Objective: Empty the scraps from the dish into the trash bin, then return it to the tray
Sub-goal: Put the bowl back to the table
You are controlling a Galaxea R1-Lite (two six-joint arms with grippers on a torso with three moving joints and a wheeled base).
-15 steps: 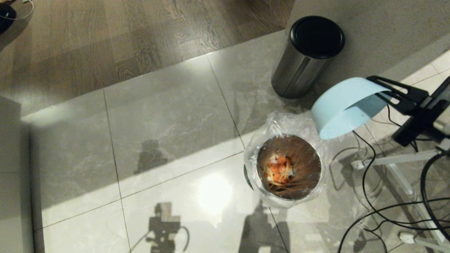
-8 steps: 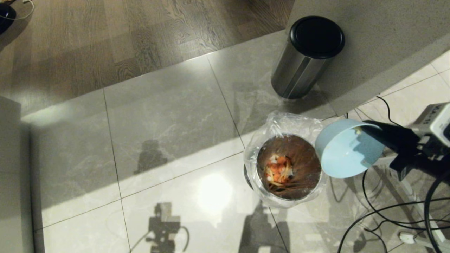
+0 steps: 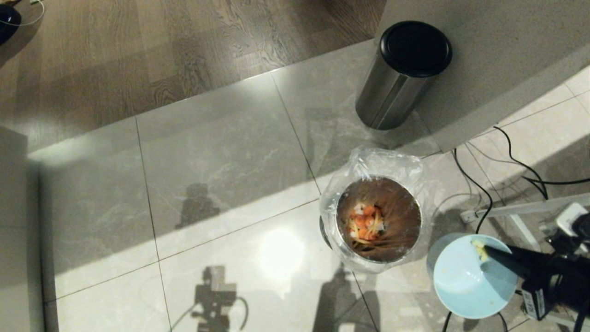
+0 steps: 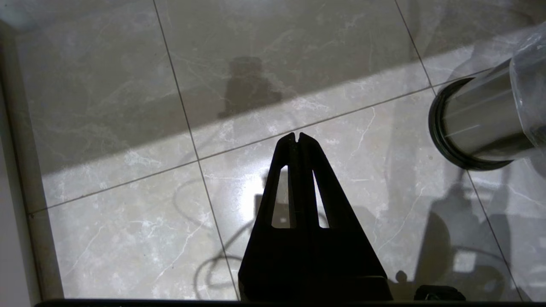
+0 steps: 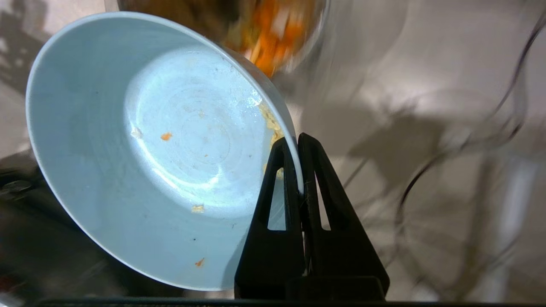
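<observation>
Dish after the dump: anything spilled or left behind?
No spill visible on the floor. The scraps lie inside the trash bin. The dish, pinched at its rim by the right gripper, keeps a yellowish smear by the rim and a few small orange flecks.

- My right gripper (image 5: 297,143): matte black fingers, clamped on the dish rim.
- Dish (image 3: 472,281): pale sky-blue, glossy, plain; a few tiny orange flecks and a pale yellow smear near the rim inside.
- Scraps (image 3: 365,224): orange pieces mixed with pale yellow and whitish bits.
- Trash bin (image 3: 400,210): brownish inside, clear crinkled plastic liner round the rim, shiny steel wall in my left wrist view.
- Steel cylinder (image 3: 389,90): brushed silver body, black lid.
- Tile floor (image 3: 221,152): grey-beige marble veining, thin dark grout lines.
- Wood floor (image 3: 138,46): brown grain pattern.
- Cables (image 3: 484,198): black.
- My left gripper (image 4: 297,138): black.
</observation>
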